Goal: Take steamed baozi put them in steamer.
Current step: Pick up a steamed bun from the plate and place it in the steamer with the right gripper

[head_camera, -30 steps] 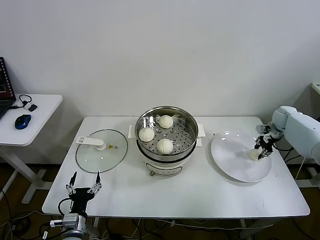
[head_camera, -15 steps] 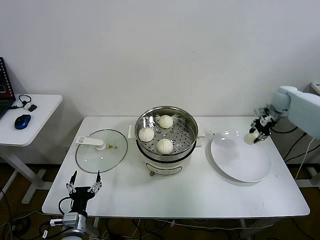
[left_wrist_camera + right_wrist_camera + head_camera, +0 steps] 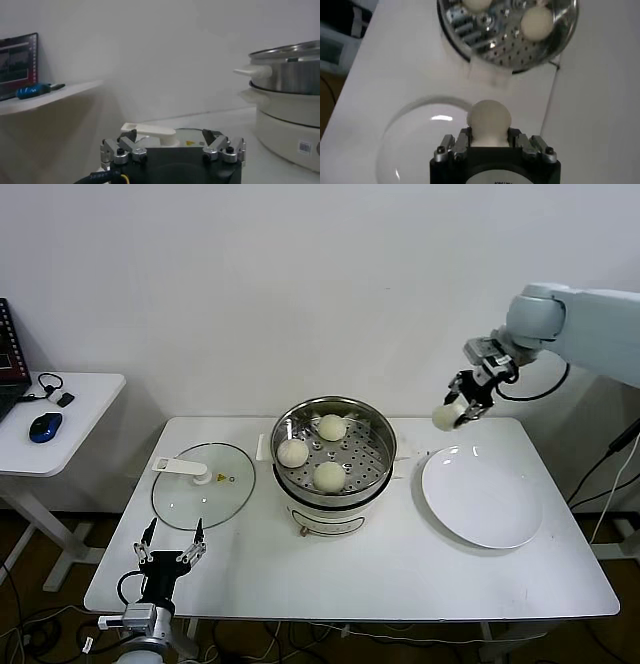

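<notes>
Now the white table (image 3: 400, 574) carries everything: the steel steamer (image 3: 381, 440) on its white cooker base sits mid-table, the white plate (image 3: 482, 502) bare to its right, the glass lid (image 3: 203, 486) flat to its left. Three steamed baozi (image 3: 330, 476) lie on the perforated tray inside the steamer. The fourth baozi (image 3: 445, 417) is in the air, pinched in the right gripper (image 3: 462, 406), raised above the table between the plate's far rim and the steamer; the right wrist view shows the jaws clamped on both sides of the bun. The left gripper (image 3: 169, 558) is parked low at the table's near-left edge, fingers spread, holding nothing.

Step in hand: carry of the last bun, plate to steamer. Next move, as I judge it: travel left over the steamer rim, aim at the free patch of tray on the right side, clear of the three buns, lower and let go.
</notes>
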Controlling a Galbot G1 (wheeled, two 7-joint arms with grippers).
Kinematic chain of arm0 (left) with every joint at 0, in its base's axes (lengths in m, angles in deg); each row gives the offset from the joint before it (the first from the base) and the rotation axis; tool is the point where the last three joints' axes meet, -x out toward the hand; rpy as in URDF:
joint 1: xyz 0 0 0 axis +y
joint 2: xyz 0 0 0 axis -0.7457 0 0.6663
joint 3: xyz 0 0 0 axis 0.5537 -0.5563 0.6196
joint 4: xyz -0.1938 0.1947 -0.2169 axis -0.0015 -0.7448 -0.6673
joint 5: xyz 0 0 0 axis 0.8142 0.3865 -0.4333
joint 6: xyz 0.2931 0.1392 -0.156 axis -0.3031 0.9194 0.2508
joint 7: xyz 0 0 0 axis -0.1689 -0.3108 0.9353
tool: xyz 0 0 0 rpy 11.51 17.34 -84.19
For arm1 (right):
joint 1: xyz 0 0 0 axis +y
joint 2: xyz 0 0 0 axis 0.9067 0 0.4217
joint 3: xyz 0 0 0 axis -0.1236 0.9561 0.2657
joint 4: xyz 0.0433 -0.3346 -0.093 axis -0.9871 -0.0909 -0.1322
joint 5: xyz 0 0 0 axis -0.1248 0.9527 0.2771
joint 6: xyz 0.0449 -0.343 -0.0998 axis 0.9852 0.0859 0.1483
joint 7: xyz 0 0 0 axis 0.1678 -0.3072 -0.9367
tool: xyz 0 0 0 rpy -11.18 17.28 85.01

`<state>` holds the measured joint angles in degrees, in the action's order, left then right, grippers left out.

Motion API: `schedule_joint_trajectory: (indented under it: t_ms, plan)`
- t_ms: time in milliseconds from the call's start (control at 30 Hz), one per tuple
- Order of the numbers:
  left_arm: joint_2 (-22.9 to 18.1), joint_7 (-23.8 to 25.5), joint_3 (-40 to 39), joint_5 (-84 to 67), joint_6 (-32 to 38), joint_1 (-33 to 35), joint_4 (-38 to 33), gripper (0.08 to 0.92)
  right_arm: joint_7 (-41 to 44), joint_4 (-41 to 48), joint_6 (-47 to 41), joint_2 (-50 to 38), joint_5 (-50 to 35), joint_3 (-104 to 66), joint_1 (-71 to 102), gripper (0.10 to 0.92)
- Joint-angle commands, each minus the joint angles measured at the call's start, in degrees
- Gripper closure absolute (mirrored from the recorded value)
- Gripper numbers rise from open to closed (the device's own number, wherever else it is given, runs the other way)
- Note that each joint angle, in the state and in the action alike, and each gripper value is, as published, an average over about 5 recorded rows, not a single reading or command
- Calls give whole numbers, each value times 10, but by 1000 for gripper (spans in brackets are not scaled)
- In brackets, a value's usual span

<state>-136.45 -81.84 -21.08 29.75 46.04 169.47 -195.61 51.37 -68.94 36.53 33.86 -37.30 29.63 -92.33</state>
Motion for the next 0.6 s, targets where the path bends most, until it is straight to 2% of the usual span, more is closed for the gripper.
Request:
schedule_joint_trajectory:
  t_ms: [33,233,600]
  plan:
    - [9,1,2,-11,-5,-1,-9,177,-69,-113,-113,73,-159,36,-70,525]
    - [8,1,3,-15,-5,-1,-13,177,-103,-67,-148,118,-166,-5,11,525]
    - [11,1,9,-21,-6,2,-13,177,-121,20,-166,168,-129,-43,127,525]
